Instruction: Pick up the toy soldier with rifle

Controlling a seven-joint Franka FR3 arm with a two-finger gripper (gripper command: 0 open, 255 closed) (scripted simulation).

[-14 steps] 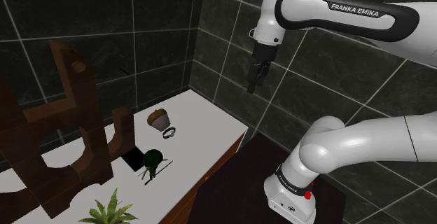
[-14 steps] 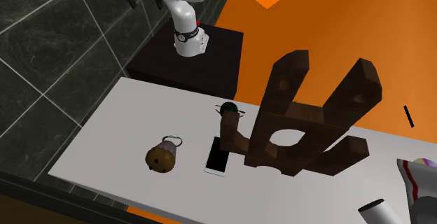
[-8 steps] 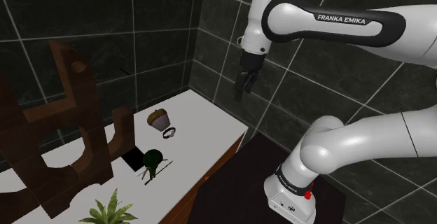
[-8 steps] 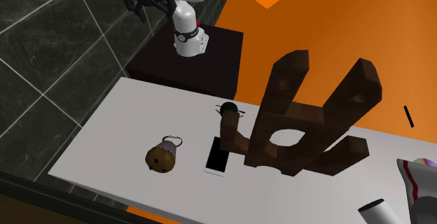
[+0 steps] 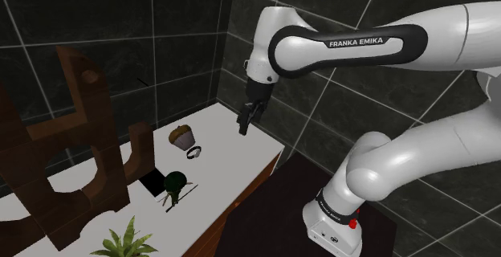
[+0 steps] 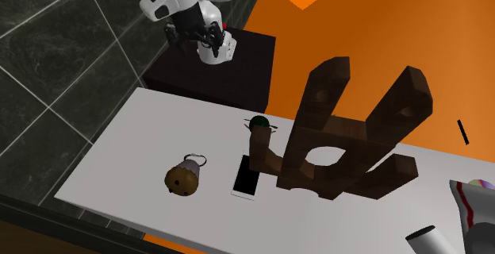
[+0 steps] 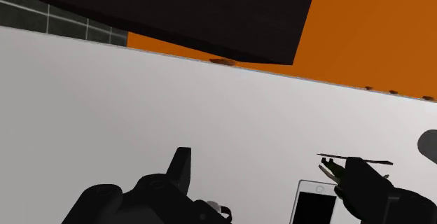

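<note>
Toy soldier (image 5: pixel 173 185) on tabletop (image 5: pixel 233 147), just beside phone (image 6: pixel 247 177). Gripper (image 5: pixel 242 124) apart, hovering well off over tabletop's end. Best to cross over, centre on dark green body, clear wooden rack (image 6: pixel 317 94), descend straight.

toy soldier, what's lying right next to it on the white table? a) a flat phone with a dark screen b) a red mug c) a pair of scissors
a: in the shoulder view the dark green toy soldier lies on the white table right beside a flat phone with a dark screen.
</note>
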